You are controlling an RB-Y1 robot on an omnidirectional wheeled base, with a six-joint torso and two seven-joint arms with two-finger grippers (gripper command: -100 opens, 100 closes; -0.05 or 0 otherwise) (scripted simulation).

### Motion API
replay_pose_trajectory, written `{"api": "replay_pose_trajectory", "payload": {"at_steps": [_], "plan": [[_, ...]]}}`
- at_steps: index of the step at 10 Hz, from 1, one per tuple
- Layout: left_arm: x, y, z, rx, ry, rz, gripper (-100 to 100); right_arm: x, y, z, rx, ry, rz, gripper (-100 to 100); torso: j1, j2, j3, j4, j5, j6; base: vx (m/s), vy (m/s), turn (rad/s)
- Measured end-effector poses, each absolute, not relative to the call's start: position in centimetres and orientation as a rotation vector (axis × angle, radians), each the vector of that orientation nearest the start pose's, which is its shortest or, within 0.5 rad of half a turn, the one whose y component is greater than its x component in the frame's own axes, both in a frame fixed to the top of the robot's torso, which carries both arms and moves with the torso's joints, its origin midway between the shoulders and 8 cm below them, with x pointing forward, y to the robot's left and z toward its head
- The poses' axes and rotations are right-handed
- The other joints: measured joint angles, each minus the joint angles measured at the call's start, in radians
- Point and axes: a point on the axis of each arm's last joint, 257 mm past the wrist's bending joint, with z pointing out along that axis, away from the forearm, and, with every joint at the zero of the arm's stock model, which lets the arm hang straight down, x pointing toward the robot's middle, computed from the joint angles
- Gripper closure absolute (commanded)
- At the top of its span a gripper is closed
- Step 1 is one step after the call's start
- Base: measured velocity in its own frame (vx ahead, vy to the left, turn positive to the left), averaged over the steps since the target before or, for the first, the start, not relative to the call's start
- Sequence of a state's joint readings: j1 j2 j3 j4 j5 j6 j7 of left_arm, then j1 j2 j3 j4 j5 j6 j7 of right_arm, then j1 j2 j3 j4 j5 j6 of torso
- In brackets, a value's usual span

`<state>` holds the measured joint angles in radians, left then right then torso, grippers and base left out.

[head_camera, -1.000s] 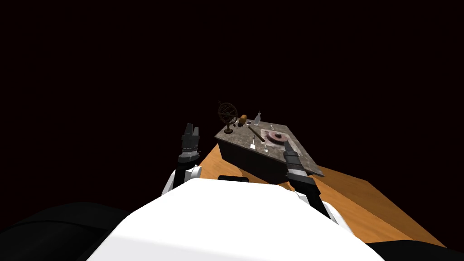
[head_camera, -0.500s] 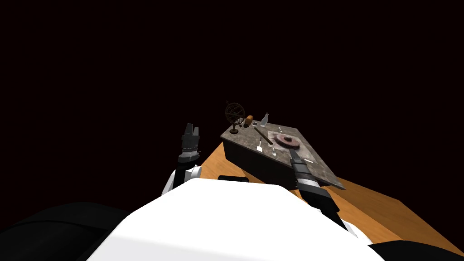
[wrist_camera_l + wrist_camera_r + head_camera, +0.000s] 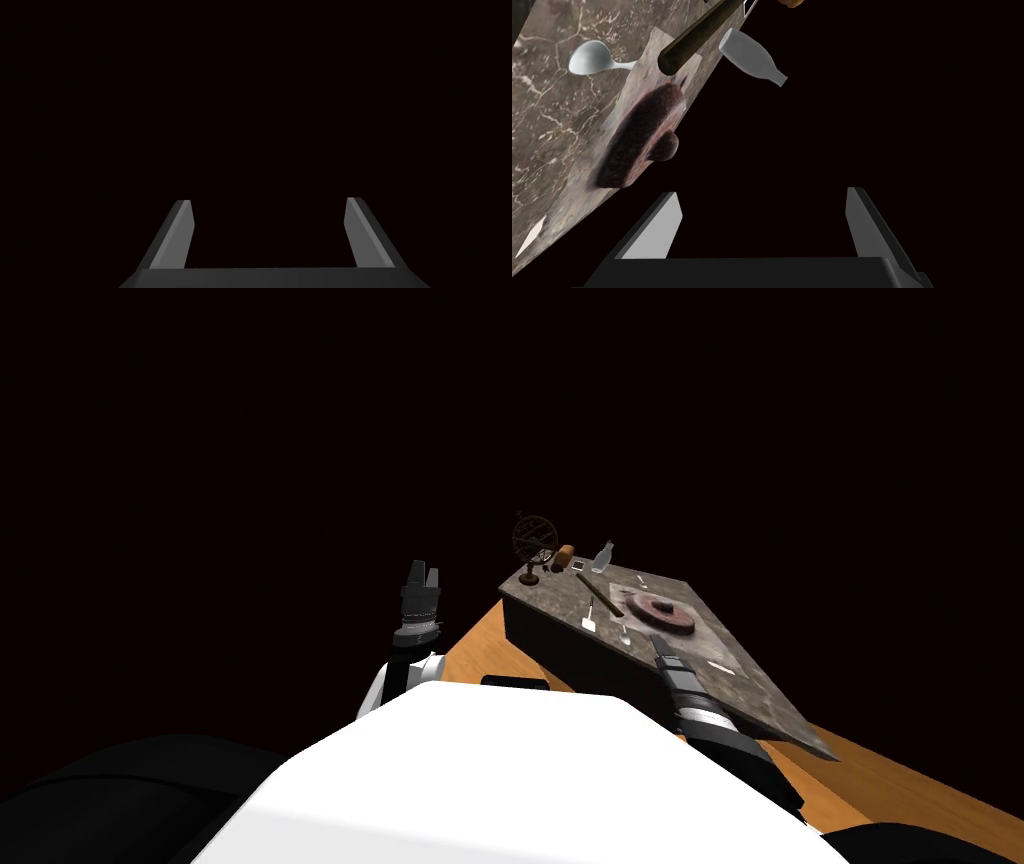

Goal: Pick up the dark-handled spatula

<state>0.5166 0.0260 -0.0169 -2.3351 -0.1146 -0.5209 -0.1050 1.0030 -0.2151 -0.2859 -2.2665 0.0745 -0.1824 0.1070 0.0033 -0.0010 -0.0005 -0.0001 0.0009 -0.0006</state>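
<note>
The dark-handled spatula (image 3: 600,594) lies on a marble-topped counter (image 3: 545,588), its white blade pointing toward me. A long brown stick rests by a reddish-brown disc (image 3: 665,613) on a pale mat. My right gripper (image 3: 662,645) hovers open over the counter's near part, just short of the disc (image 3: 637,135), with nothing between its fingers (image 3: 662,225). It points past the counter's edge into a black area. My left gripper (image 3: 421,573) is raised to the left of the counter, open (image 3: 267,220) and holding nothing.
Near the spatula lie a spoon (image 3: 587,57), a pale bottle (image 3: 752,57), the long brown stick, an orange object (image 3: 565,555) and an armillary globe (image 3: 533,540). The counter stands on a wooden floor (image 3: 480,638), with a black area all around.
The whole head view has shifted, so the counter now sits further right and nearer: my own move. My right gripper has kept its place just short of the disc. The left arm is unchanged.
</note>
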Motion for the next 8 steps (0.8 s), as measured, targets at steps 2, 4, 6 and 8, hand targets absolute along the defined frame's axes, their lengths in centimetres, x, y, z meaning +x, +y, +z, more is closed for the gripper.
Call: {"api": "replay_pose_trajectory", "payload": {"at_steps": [2, 4, 6, 8], "plan": [[33.1, 25.5, 4.5, -0.479, 0.677, -1.157, 0, 23.2, -45.3, -18.0, 0.944, 1.389, 0.403, -100, 0.0, -0.001, 0.0, 0.0, 0.0, 0.0, 0.037, 0.052, 0.179], [33.1, 25.5, 4.5, -0.479, 0.677, -1.157, 0, 21.3, -46.1, -19.3, 0.986, 1.438, 0.355, -100, -0.001, 0.0, 0.0, 0.0, 0.0, 0.0, 0.026, 0.029, 0.205], [33.1, 25.5, 4.5, -0.479, 0.677, -1.157, 0, 19.2, -46.9, -20.6, 1.028, 1.487, 0.309, -100, -0.001, 0.0, 0.0, 0.0, 0.0, 0.0, 0.056, 0.038, 0.37], [33.1, 25.5, 4.5, -0.479, 0.678, -1.157, 0, 17.0, -48.3, -21.8, 1.082, 1.545, 0.256, -100, -0.003, -0.001, -0.001, 0.0, -0.001, 0.001, 0.043, 0.017, 0.17]]}}
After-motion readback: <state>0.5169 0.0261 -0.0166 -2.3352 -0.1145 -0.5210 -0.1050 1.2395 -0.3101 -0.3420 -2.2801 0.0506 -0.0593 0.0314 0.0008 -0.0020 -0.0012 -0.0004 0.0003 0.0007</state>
